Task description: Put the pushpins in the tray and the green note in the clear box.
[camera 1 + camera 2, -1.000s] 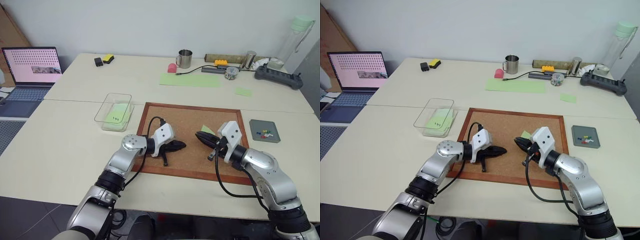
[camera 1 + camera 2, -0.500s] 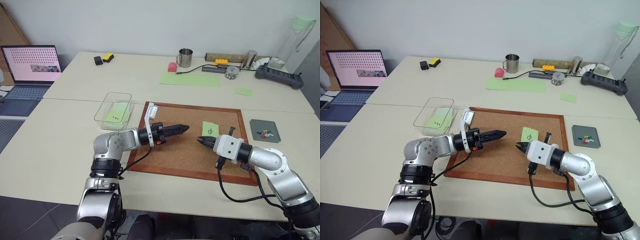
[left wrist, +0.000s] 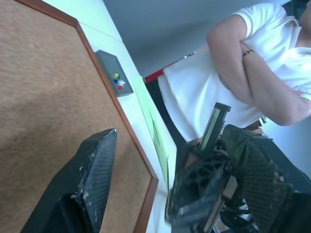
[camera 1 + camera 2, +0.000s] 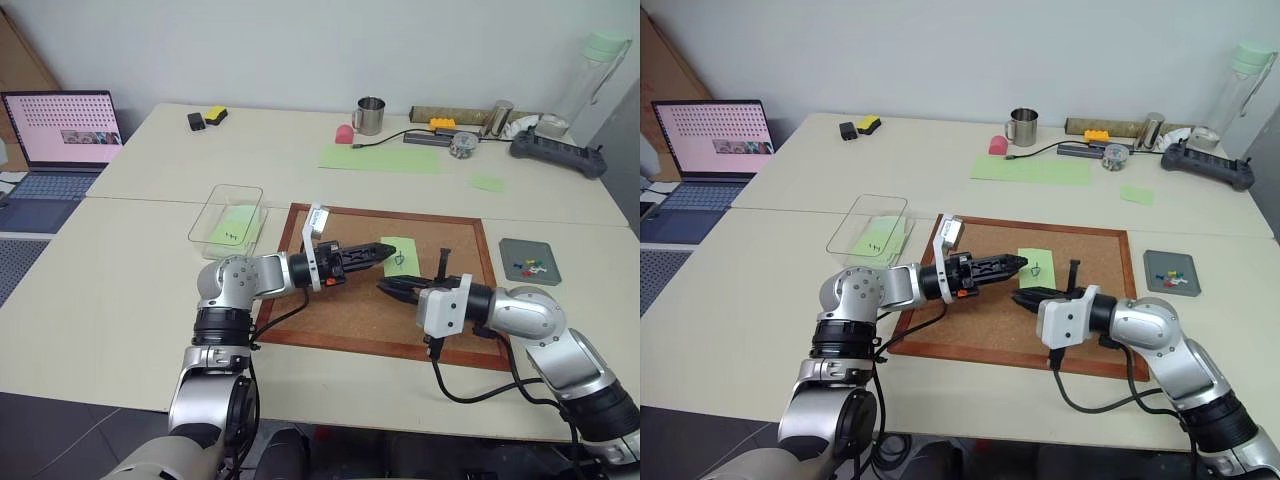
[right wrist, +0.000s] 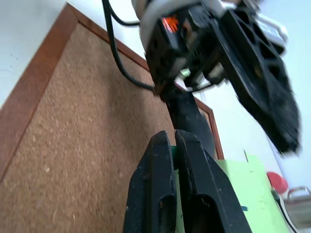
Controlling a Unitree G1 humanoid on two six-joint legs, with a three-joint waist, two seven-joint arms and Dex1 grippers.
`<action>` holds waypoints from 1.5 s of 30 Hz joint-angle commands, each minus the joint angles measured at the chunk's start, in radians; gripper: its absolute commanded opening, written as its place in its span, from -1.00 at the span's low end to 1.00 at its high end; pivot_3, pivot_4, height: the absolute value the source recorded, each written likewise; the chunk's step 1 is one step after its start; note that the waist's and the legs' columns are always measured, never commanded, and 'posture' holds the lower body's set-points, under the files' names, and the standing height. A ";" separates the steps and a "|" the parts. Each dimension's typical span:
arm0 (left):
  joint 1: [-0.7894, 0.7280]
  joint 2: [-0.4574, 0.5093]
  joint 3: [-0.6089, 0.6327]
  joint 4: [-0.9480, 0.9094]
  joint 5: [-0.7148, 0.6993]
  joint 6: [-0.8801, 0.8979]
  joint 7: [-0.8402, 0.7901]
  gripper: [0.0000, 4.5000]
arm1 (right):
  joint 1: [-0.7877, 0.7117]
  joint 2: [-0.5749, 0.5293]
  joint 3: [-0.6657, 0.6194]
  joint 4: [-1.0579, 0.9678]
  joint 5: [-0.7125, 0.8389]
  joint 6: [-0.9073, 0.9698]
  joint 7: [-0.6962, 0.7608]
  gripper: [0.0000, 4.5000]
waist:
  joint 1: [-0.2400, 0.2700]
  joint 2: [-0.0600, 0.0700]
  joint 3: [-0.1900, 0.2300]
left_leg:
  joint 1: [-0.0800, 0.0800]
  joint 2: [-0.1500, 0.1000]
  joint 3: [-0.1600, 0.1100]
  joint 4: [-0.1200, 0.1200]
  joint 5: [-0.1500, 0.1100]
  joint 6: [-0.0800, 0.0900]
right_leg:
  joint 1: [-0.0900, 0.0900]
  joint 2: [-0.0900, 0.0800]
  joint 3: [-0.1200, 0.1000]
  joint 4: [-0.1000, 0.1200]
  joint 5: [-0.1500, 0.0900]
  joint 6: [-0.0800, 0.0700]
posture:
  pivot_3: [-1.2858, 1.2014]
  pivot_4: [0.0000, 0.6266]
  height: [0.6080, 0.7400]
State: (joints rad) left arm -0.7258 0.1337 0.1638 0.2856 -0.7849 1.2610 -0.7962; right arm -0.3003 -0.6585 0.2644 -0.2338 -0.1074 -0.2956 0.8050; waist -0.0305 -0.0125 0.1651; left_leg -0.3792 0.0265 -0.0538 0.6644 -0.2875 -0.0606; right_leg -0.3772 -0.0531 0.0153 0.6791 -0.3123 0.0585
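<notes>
Both hands came together. Right hand [image 4: 1025, 296] pinches the green note [image 4: 1036, 267]; left hand [image 4: 1008, 264] spreads wide. Paper is light and floppy, so grab its edge.

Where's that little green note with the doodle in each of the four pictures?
Left eye view: green note above the middle of the corkboard.
Right eye view: the same spot.
Left wrist view: edge-on green strip past the board.
Right wrist view: pinched by the right gripper.
Shared landmark: the corkboard.
</notes>
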 commanded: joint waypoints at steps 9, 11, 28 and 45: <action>0.000 -0.011 -0.016 -0.038 -0.034 -0.037 -0.010 0.04 | -0.066 0.040 0.019 -0.004 -0.017 -0.033 0.000 -1.00 | 0.001 0.000 0.000 | 0.000 0.000 0.000 0.000 0.000 -0.001 | 0.000 0.000 0.000 0.000 0.000 0.000 | 0.03 -0.52 1.00; 0.001 -0.007 -0.017 -0.040 -0.037 -0.035 -0.012 -0.13 | -0.066 0.041 0.019 -0.004 -0.018 -0.031 -0.001 -1.00 | 0.001 0.000 0.000 | 0.000 0.000 0.000 0.000 0.000 -0.001 | 0.000 0.000 0.000 0.000 0.000 0.000 | 0.03 -0.52 1.00; 0.005 0.035 -0.098 -0.022 0.026 -0.137 -0.068 -0.98 | -0.052 0.040 -0.013 -0.004 -0.011 -0.007 -0.023 -1.00 | 0.001 0.000 0.000 | 0.000 0.000 0.000 0.000 0.000 -0.001 | 0.000 0.000 0.000 0.000 0.000 0.000 | 0.03 -0.52 1.00; -0.069 0.069 -0.231 0.038 0.247 -0.492 -0.188 -0.98 | 0.087 0.102 -0.224 -0.150 0.138 0.292 -0.151 -1.00 | 0.004 -0.001 0.000 | -0.001 0.000 0.000 0.000 0.000 -0.001 | -0.001 0.000 0.000 0.000 0.000 0.000 | 0.03 -0.52 1.00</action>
State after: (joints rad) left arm -0.7721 0.1855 -0.0153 0.4148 -0.5713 0.8445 -0.9241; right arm -0.2379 -0.5964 0.1462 -0.3334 -0.0530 -0.1187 0.7329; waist -0.0265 -0.0131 0.1654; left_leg -0.3805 0.0263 -0.0538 0.6641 -0.2871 -0.0613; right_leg -0.3776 -0.0533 0.0150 0.6786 -0.3122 0.0584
